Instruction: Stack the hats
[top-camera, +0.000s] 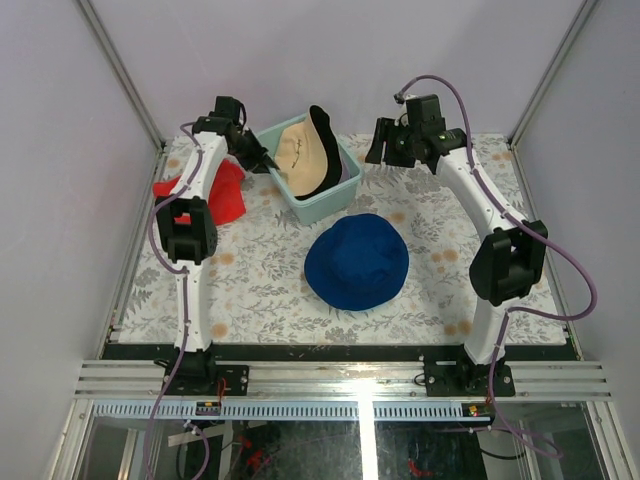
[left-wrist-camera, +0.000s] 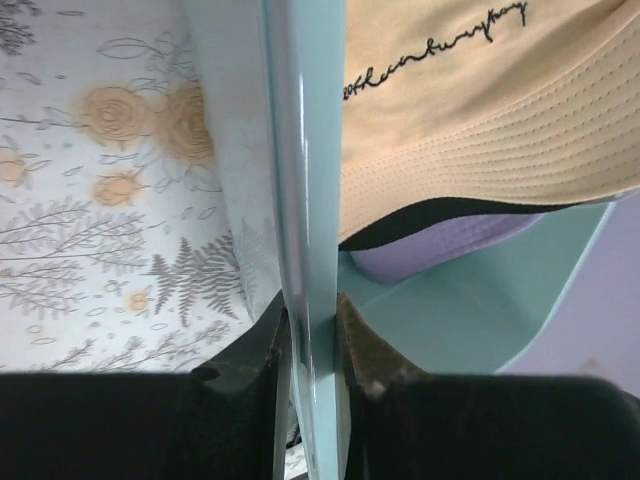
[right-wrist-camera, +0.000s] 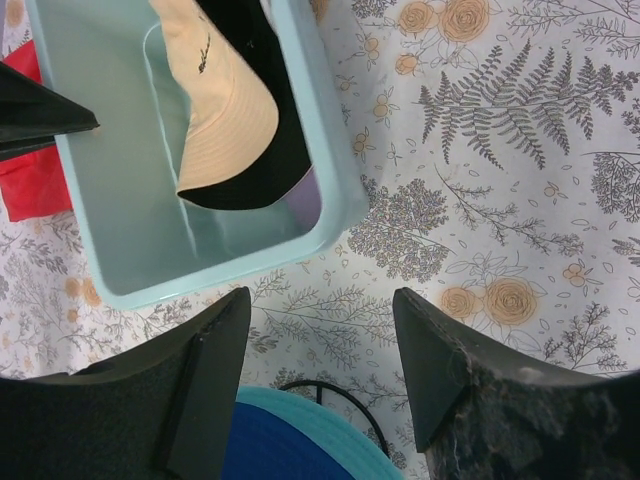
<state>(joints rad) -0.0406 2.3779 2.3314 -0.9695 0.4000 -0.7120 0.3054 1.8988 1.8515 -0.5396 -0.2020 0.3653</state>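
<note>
Lab test cell — aluminium frame, white walls.

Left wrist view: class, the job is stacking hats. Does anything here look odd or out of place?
Yes. The left gripper is clamped on the wall of the bin, one finger on each side, not on a hat. That looks odd for this job, since the tan hat and the lavender hat under it lie ungripped inside the bin.

— What does the left end effector grip?
— The wall of the bin, pinched from both sides. Inside, the tan hat lies over the lavender hat; floral surface at left.
</note>
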